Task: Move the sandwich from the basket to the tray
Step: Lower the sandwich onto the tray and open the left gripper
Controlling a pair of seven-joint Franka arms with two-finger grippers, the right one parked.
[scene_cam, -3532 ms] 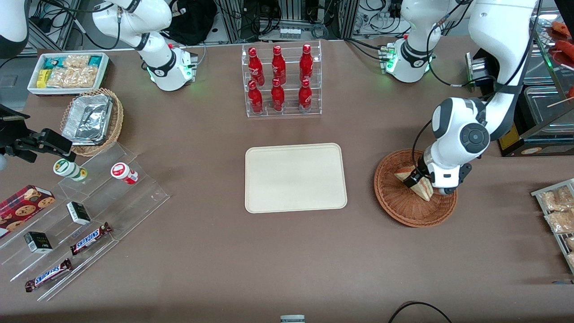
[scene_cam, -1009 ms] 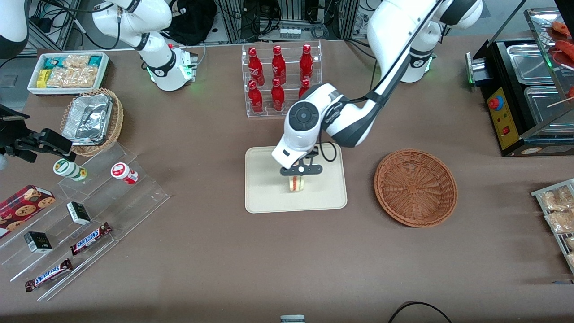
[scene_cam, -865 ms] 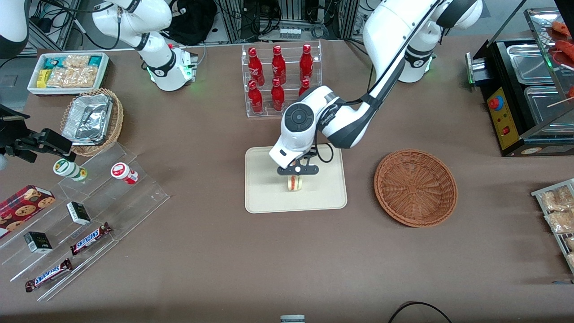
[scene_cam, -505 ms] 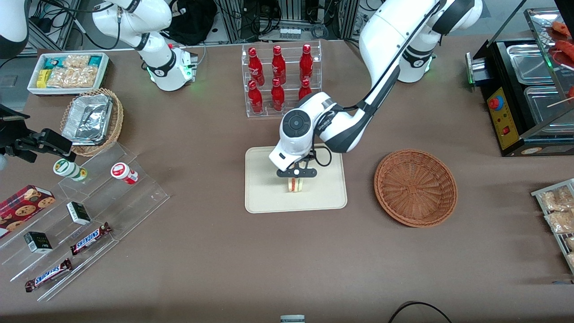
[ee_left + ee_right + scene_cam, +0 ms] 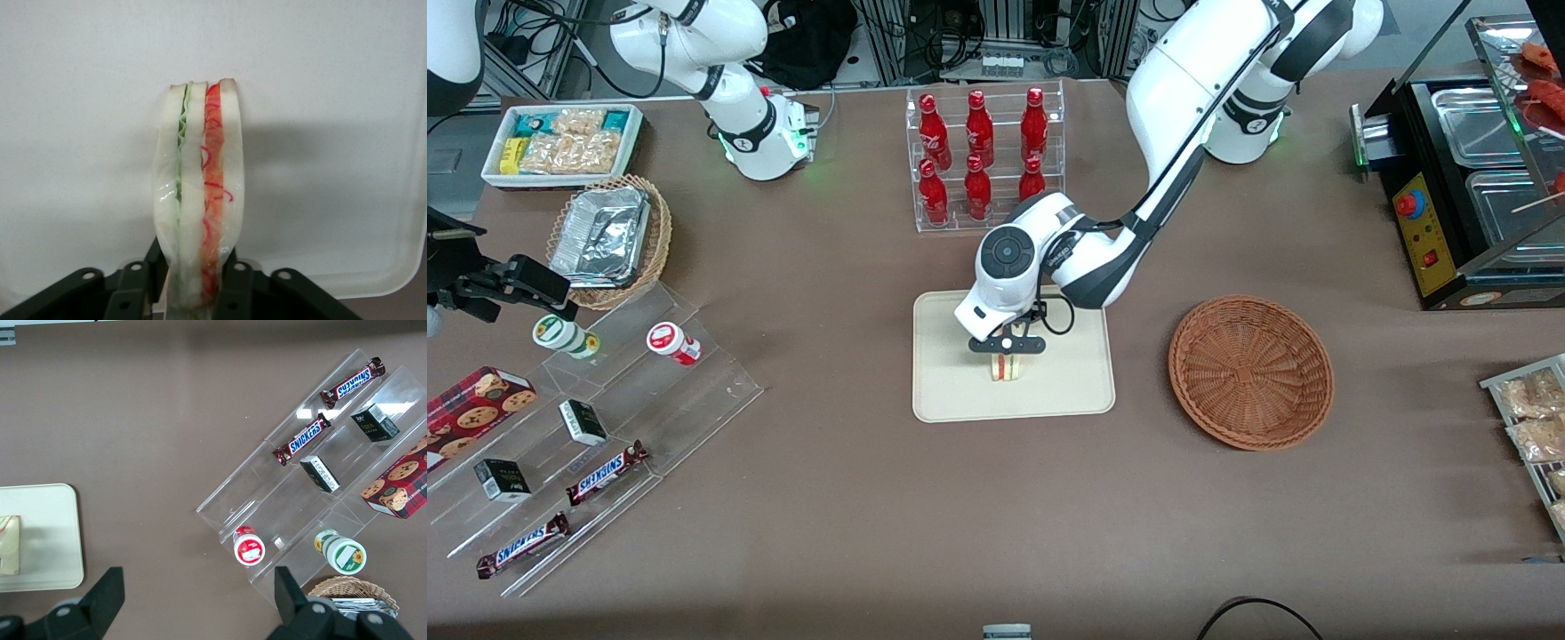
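Front view overhead; wrist views share tray (image 5: 951,391).

Tray (image 5: 951,391) as landmark, mid counter (image 5: 996,516): sandwich (image 5: 1006,367) stands on edge on it, clamped in the gripper (image 5: 1006,360) just above the tray's middle. Basket (image 5: 1251,372) sits beside the tray toward the working arm's end, apart from it; bottle rack (image 5: 985,160) is farther from the front camera than the tray. Stepped snack stand (image 5: 596,418) and foil-container basket (image 5: 612,240) lie well off toward the parked arm's end.
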